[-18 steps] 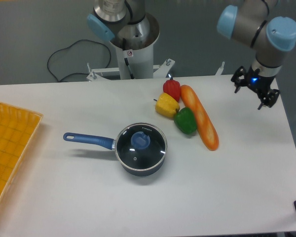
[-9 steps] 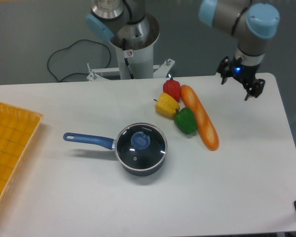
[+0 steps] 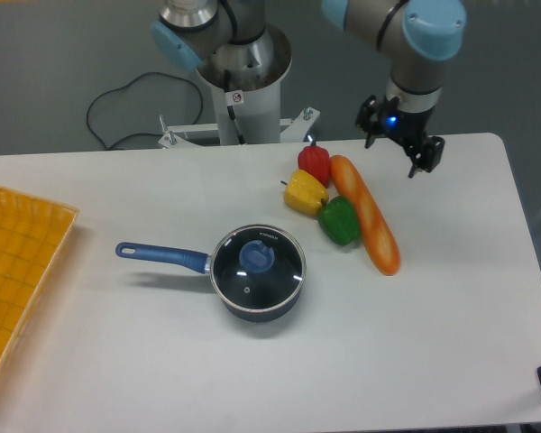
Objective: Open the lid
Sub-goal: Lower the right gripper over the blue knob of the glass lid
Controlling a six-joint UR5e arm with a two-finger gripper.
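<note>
The lid is sitting flat on the pan, closing it, with its blue knob at the centre and its metal rim lining up with the pan's edge. The pan is resting near the middle of the white table, its blue handle pointing left.

The gripper is hanging in the air over the far right part of the table, well apart from the lid and up to its right. Its two dark fingers are pointing down and are standing spread, with nothing between them (a small blue light is glowing on the body just above). It is hovering just beyond the top end of the carrot and is touching nothing.

The carrot is lying at a slant, its upper end near the back edge of the table and its lower end toward the front right. Against its left side three peppers are sitting in a cluster: a red pepper at the back, a yellow pepper in front of it, and a green pepper nearest the pan, touching the carrot.

At the left edge, an orange tray is lying partly out of view. Behind the table, the arm's base is standing on its post, with a black cable looping to the left.
</note>
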